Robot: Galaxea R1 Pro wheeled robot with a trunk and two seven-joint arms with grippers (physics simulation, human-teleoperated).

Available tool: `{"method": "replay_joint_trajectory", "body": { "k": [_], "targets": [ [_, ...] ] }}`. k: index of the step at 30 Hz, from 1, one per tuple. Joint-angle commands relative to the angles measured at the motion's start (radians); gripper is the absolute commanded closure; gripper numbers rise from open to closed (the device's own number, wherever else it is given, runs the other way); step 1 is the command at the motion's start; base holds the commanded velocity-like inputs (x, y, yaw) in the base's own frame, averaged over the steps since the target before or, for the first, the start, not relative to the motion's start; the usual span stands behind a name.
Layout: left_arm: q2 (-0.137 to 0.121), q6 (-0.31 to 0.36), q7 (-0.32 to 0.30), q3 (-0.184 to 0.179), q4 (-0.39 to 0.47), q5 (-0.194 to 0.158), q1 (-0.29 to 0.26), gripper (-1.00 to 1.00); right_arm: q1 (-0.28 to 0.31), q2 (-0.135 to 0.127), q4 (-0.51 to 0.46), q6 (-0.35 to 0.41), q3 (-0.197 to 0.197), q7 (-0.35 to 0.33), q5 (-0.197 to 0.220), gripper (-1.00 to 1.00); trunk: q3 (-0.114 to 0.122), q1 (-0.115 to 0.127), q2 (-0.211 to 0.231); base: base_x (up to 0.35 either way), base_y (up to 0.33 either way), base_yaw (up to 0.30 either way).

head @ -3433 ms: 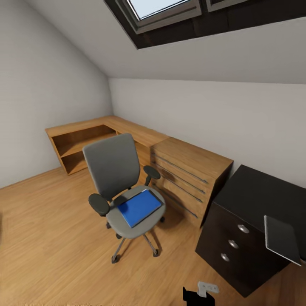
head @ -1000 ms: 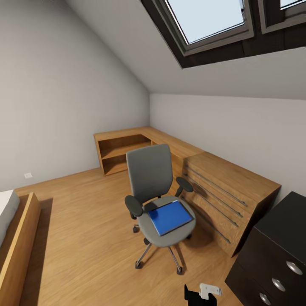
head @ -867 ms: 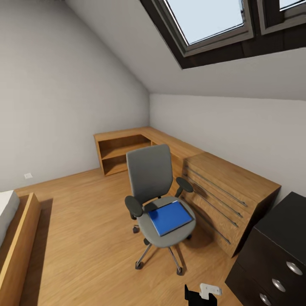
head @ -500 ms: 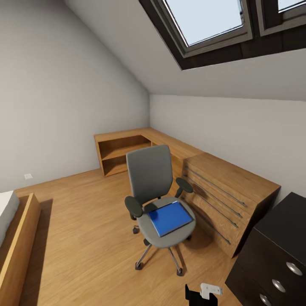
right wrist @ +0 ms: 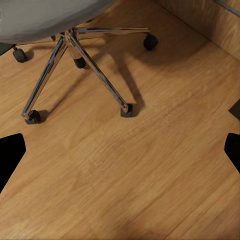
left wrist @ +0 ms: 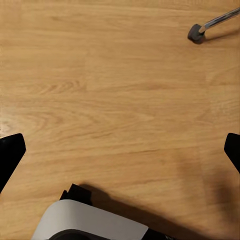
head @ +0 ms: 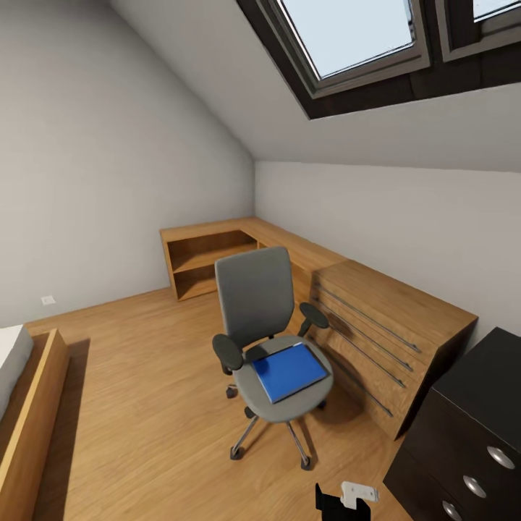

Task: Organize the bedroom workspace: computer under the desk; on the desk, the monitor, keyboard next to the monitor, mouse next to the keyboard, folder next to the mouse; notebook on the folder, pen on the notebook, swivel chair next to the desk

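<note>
probably an attic bedroom: skylight [head: 359,36], bed corner [head: 18,405], sloped ceiling [head: 217,87]

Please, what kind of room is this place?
Probably an attic bedroom with a work corner: a skylight sits in the sloped ceiling, a bed edge shows nearby, and a swivel chair carrying a blue folder stands beside low wooden shelving.

L claw [left wrist: 120,147] fingers wide apart over wood floor [left wrist: 115,90].

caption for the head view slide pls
Blue folder lying on the swivel chair beside wooden shelving, black drawer cabinet at right.
</note>
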State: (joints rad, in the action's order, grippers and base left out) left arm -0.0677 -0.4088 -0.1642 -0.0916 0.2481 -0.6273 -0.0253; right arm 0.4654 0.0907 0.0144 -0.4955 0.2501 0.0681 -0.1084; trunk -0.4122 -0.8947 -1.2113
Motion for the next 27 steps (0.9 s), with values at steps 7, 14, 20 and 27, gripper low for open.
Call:
{"method": "replay_joint_trajectory", "body": {
  "k": [7,14,20,27],
  "targets": [
    [-0.001,-0.005,-0.002,-0.008,0.003,-0.011,-0.001,-1.0,0.001,0.003,-0.019,0.013,0.003,0.01,-0.012,-1.0,-0.001,0.0,-0.001,0.039,0.0,0.0],
    [-0.001,-0.006,-0.004,-0.008,0.004,-0.011,-0.001,-1.0,0.002,0.004,-0.155,0.136,0.003,0.014,-0.013,-1.0,-0.001,0.0,-0.001,0.111,0.0,0.0],
    [-0.001,-0.006,-0.008,-0.009,0.005,-0.01,-0.001,-1.0,0.005,0.004,-0.324,0.347,0.002,0.015,-0.012,-1.0,-0.001,0.0,-0.001,0.19,0.0,0.0],
    [-0.003,-0.007,-0.009,-0.01,0.005,-0.009,-0.001,-1.0,0.029,0.007,-0.447,0.481,0.002,0.015,-0.01,-1.0,-0.001,0.0,-0.001,0.296,0.0,0.0]
  ]
}}
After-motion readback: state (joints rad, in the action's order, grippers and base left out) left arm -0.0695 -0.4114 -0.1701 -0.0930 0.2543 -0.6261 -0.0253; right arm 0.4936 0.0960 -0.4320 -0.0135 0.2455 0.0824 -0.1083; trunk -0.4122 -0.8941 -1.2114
